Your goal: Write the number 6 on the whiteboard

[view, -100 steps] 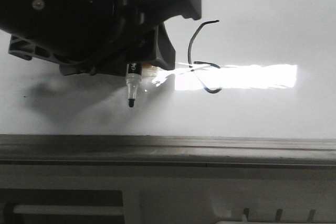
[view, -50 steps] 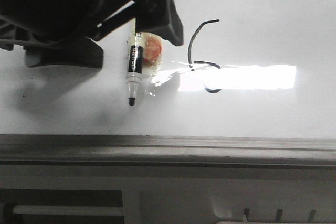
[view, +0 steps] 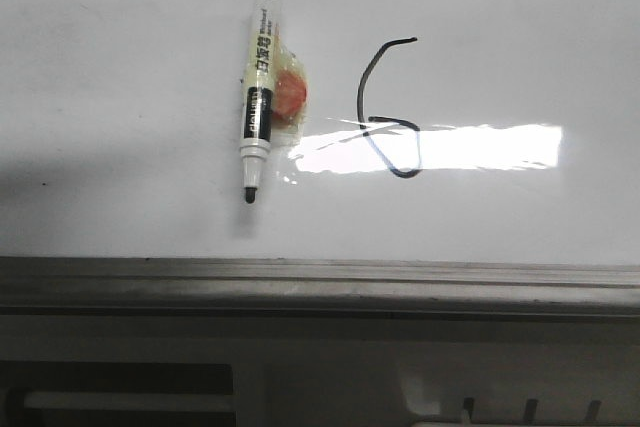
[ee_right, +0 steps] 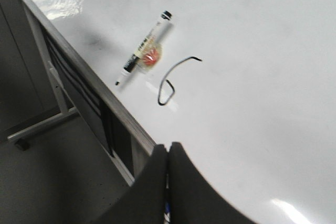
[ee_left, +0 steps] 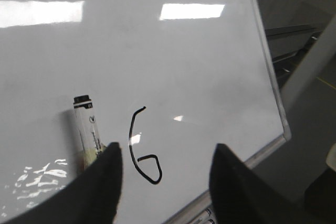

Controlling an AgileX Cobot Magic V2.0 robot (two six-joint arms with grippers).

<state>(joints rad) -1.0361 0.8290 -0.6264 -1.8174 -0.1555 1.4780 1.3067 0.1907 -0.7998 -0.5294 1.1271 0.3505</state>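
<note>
You have the number 6 point(view: 388, 107) drawn on the whiteboard point(view: 520, 27), a thin angular black line, so the writing step looks done. The marker point(view: 260, 82) lies uncapped on the surface just beside the digit, tip toward the grey frame edge point(view: 320, 272), gripped by nothing. Your left tool point(ee_left: 165, 174) stands wide with nothing in it, off to the left of the marker and digit; your right tool point(ee_right: 168, 182) is closed tight, seemingly empty, well apart. Next, back off clear; keep above the ink and mind the near frame.
</note>
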